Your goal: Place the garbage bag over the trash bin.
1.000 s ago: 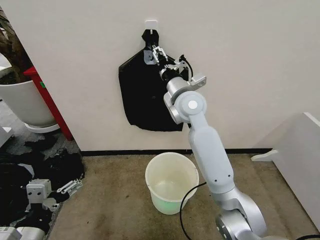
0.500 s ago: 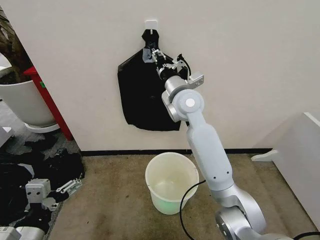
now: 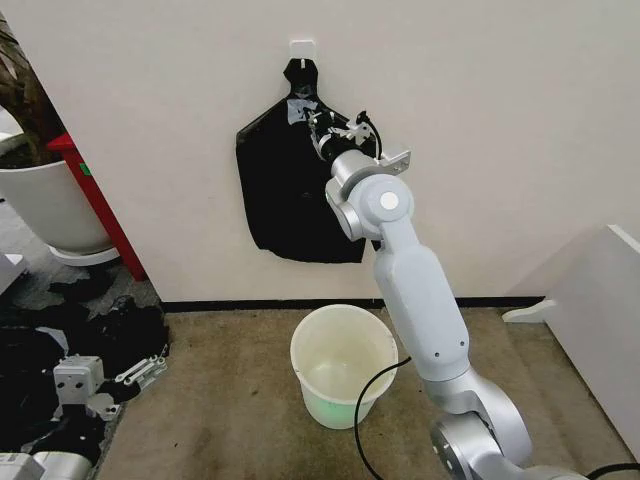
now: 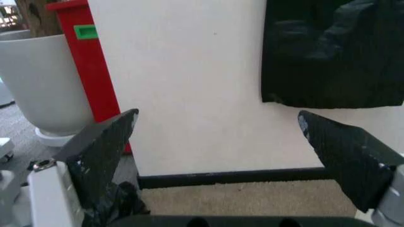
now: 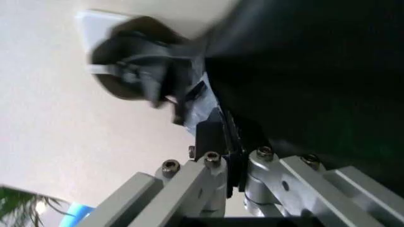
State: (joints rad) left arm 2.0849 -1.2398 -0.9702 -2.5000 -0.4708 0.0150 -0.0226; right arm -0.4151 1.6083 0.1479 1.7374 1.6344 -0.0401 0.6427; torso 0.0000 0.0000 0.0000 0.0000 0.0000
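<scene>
Bags hang on the wall: a flat black bundle of bags point(image 3: 292, 190), knotted at its top, is hooked on a small white wall hook point(image 3: 302, 46) high on the cream wall point(image 3: 500, 120). The right arm reaches up from the lower right of the head view, and the right gripper point(image 3: 322, 124) sits against the upper part of the bundle, just below the knot. In the right wrist view the right gripper's fingers point(image 5: 218, 142) are drawn narrow together with black plastic pinched between them, the knot and hook close beyond.

The trash bin point(image 3: 343, 366), a small round white bucket with a greenish tint near its base, stands upright and open on the brown carpet point(image 3: 230, 400), below the bundle and near the black baseboard. A black cable runs along the floor beside it, next to the right arm's lower link.

The left gripper point(image 4: 215, 142) hangs low at the left side, its dark fingers spread wide with nothing between them, facing the wall and the bundle's lower edge. A pile of crumpled black plastic point(image 3: 60, 330) lies on the floor around it. A large white plant pot point(image 3: 45, 205) and a red panel point(image 3: 95, 200) stand at the wall's left end.
</scene>
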